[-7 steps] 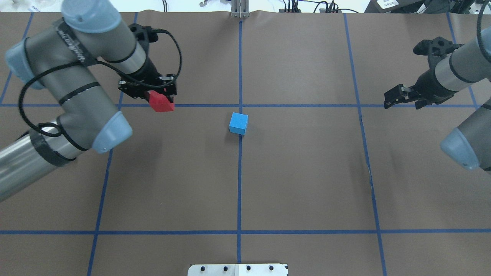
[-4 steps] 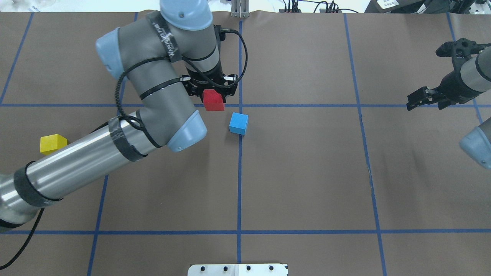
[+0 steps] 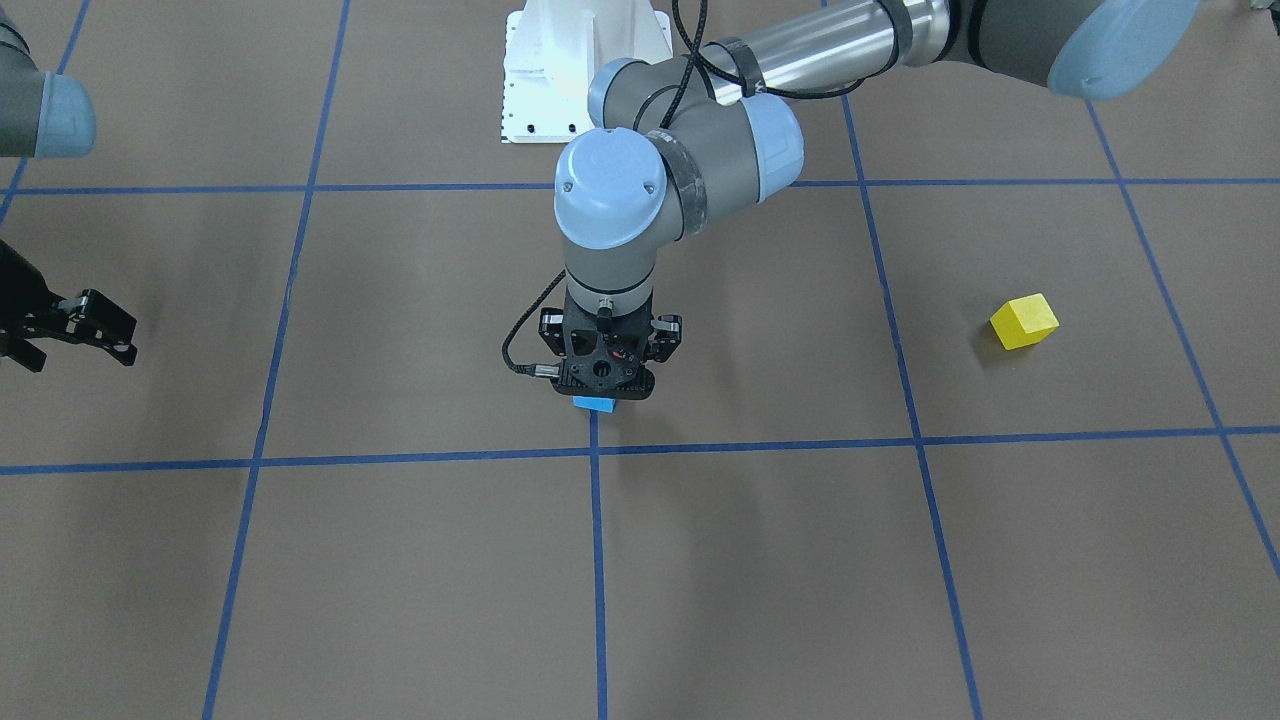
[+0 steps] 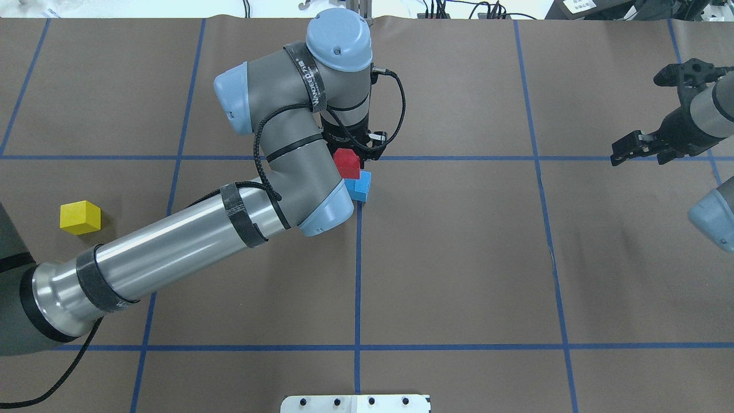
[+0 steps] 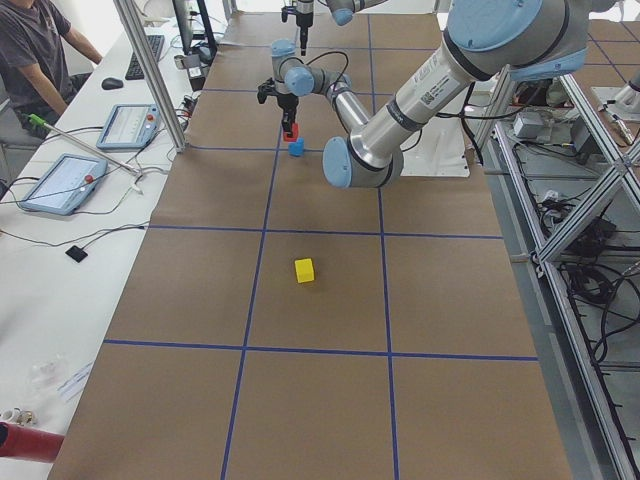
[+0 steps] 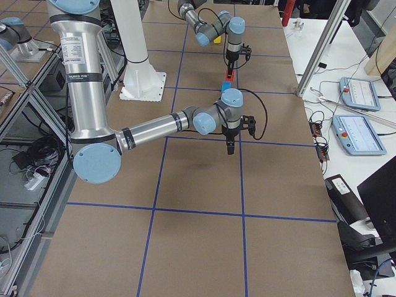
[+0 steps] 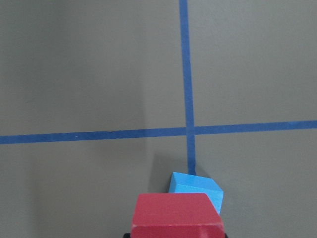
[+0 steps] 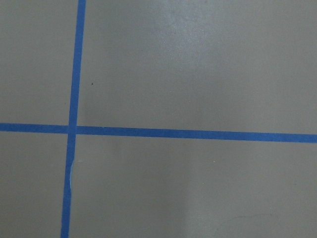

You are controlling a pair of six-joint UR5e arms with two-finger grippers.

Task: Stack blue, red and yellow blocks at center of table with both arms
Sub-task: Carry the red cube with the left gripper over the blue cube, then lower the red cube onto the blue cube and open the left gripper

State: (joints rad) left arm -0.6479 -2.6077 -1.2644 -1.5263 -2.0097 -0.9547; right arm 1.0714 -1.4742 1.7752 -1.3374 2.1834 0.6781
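The blue block (image 4: pixel 361 187) sits on a tape line just beside the crossing at the table's center; it also shows in the left wrist view (image 7: pixel 196 190). My left gripper (image 4: pixel 351 162) is shut on the red block (image 4: pixel 347 163) and holds it just above the blue block, slightly off to one side; the left wrist view shows the red block (image 7: pixel 176 215) partly covering the blue one. The yellow block (image 4: pixel 80 217) lies alone at the table's left. My right gripper (image 4: pixel 629 148) is open and empty at the far right, above the table.
Blue tape lines (image 4: pixel 459 158) divide the brown table (image 4: pixel 459 258) into squares. The robot's white base plate (image 4: pixel 355 404) is at the near edge. An operator (image 5: pixel 40 50) and tablets (image 5: pixel 60 182) are beside the table, seen in the exterior left view.
My left arm has carried the red block to the right, from the table's left part to just over the blue block. My right arm drew back to the right, then stayed.
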